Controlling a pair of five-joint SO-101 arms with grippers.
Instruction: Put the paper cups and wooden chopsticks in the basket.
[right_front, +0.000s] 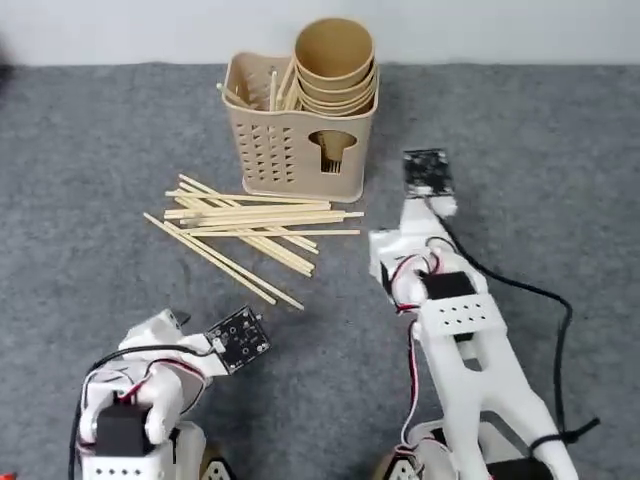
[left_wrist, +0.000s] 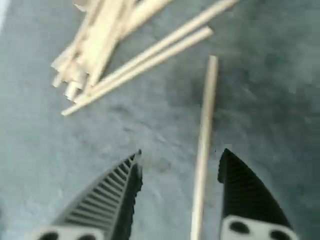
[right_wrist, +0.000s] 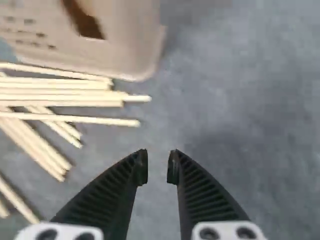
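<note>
Black ridged fingers (left_wrist: 122, 192) of my left gripper (left_wrist: 182, 151) stand wide apart over the grey, carpet-like worktop (right_front: 520, 130), gripping nothing. One pale wooden chopstick (left_wrist: 205, 140) lies flat between them, closer to one finger than the other, its long axis running straight away from my wrist. Whether a finger touches it I cannot tell.

Beyond it is the loose pile of wooden chopsticks (right_front: 250, 220), thin, straight and light tan, near the middle of the worktop and just in front of the basket. Most lie with their long axes across the worktop from left to right. Several others cross under them on a slant, from the far left towards the near side, where my left arm (right_front: 150, 390) sits at the near left corner.

My right gripper (right_wrist: 157, 159) hangs over bare worktop just off the basket's near right corner, its jaws only a narrow slit apart and holding nothing.

Towards the middle of the far edge stands the beige plastic basket (right_front: 290, 150), upright, with rows of holes in its front wall. A nested stack of brown paper cups (right_front: 335, 60), mouths up, fills its right part. A few chopsticks (right_front: 272, 90) stand on end in its left part, leaning.
</note>
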